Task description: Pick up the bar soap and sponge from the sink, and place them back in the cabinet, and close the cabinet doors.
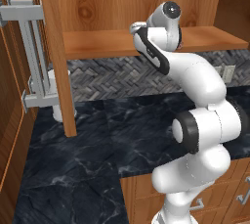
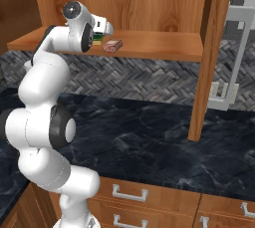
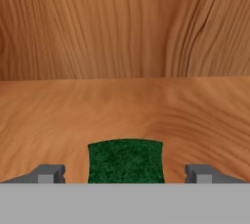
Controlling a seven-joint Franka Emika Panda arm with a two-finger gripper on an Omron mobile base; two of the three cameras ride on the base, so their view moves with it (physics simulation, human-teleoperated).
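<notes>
Fingers (image 3: 126, 173) spread wide either side of the sponge (image 3: 126, 161) lying on the cabinet (image 2: 149, 3) shelf, bar soap (image 2: 112, 46) just beside it there, so risk of dragging either block off the edge when backing out carelessly.

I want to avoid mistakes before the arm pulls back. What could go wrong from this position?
1. The gripper looks open around the sponge on the cabinet shelf; a careless retreat might drag it along.
2. The bar soap lies close beside the hand, so a sideways swing could knock it.
3. The cabinet doors stand open; the arm could hit them.
</notes>
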